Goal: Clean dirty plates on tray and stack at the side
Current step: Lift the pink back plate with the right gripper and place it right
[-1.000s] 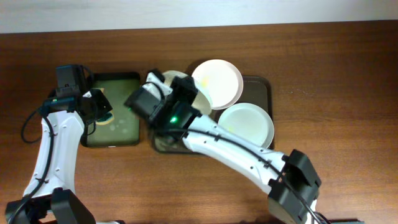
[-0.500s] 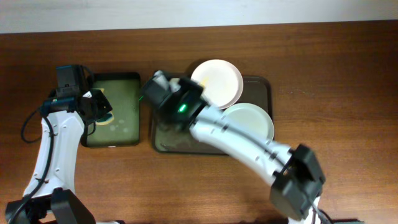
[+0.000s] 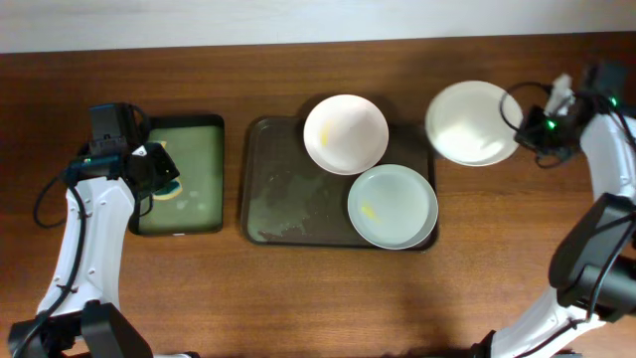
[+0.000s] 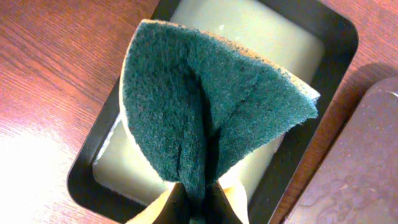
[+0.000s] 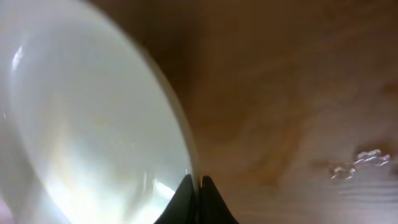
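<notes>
Two white plates sit on the dark brown tray [image 3: 288, 199]: one [image 3: 345, 133] at its back edge, one with a small yellow smear [image 3: 392, 205] at its front right. A third white plate [image 3: 469, 122] is held over the table right of the tray. My right gripper [image 3: 527, 127] is shut on its rim [image 5: 194, 177]; the plate fills the left of the right wrist view [image 5: 87, 124]. My left gripper [image 3: 159, 179] is shut on a folded green sponge [image 4: 205, 106] above the small black tray [image 4: 323, 43] with greenish liquid.
The small black tray [image 3: 184, 174] stands left of the brown tray. The brown tray's left half is bare and wet. A few water drops [image 5: 364, 162] lie on the wood near the held plate.
My right arm has swung from the tray's left half far to the right, carrying a white plate off the tray. The left arm has not moved.
</notes>
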`<state>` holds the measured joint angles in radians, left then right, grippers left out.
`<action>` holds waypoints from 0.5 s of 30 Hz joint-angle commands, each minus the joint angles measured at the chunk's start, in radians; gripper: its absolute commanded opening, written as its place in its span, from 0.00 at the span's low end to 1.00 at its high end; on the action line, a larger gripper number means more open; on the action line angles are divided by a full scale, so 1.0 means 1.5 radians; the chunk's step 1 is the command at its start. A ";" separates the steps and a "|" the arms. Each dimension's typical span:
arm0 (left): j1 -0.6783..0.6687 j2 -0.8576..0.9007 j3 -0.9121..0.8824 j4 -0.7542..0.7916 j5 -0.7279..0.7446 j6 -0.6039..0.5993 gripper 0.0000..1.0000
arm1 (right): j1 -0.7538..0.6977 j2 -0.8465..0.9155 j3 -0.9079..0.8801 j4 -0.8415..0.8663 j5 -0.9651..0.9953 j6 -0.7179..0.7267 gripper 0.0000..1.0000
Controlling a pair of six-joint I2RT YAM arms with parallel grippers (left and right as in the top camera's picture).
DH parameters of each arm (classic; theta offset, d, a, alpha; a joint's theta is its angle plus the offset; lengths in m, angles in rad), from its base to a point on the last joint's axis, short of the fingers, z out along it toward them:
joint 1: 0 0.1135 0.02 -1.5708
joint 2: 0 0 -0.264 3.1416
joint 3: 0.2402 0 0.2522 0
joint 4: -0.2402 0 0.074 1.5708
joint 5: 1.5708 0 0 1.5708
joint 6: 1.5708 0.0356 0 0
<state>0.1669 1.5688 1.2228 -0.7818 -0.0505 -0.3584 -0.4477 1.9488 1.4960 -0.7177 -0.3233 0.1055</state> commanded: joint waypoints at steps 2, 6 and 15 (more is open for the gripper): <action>0.003 -0.009 0.002 0.003 0.007 0.011 0.00 | -0.061 -0.016 -0.112 0.097 -0.014 0.063 0.04; 0.003 -0.009 0.002 0.004 0.007 0.011 0.00 | -0.050 -0.016 -0.161 0.163 -0.014 0.063 0.10; 0.003 -0.009 0.002 0.004 0.007 0.011 0.00 | 0.050 -0.025 -0.053 0.074 -0.161 0.057 0.70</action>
<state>0.1669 1.5688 1.2228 -0.7815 -0.0505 -0.3584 -0.4389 1.9453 1.3281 -0.5789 -0.4984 0.2020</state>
